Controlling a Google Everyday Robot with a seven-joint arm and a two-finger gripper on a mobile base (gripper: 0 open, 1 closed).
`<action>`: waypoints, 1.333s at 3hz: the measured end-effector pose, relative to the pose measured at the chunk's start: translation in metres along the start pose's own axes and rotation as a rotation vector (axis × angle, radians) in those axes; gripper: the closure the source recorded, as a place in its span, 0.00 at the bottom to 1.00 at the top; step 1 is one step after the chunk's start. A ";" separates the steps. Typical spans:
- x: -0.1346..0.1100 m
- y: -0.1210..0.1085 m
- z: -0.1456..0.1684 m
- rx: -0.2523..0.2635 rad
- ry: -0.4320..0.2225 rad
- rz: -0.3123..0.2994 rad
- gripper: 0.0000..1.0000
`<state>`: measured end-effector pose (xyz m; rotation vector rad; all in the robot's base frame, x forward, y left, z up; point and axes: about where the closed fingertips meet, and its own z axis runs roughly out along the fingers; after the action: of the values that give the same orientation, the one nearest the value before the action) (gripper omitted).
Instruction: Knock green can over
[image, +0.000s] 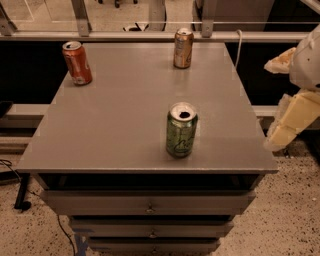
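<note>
Green can (181, 130) upright nr front edge of surface (100, 135); tool (289, 127), prob the pale part at right, open/closed can't tell. Hard swipe cd roll can off.

We see the claw (291, 120) only in part: it hangs right of the tabletop (125, 115), and the view's right edge cuts off its arm (311, 55).

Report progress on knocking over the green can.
Done: nothing; the green can stands upright near the table's front edge. In hand: the claw hangs off the table's right side, apart from the can. Left: reach in and tip it, likely sparing the upright orange-red can and brown-gold can at the back.
</note>
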<state>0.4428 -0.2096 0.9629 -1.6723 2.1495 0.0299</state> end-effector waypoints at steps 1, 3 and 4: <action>0.001 -0.003 0.036 -0.015 -0.203 -0.004 0.00; -0.057 0.000 0.088 -0.082 -0.631 -0.032 0.00; -0.091 0.003 0.102 -0.120 -0.803 -0.010 0.00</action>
<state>0.4893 -0.0974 0.8995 -1.3885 1.5402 0.7108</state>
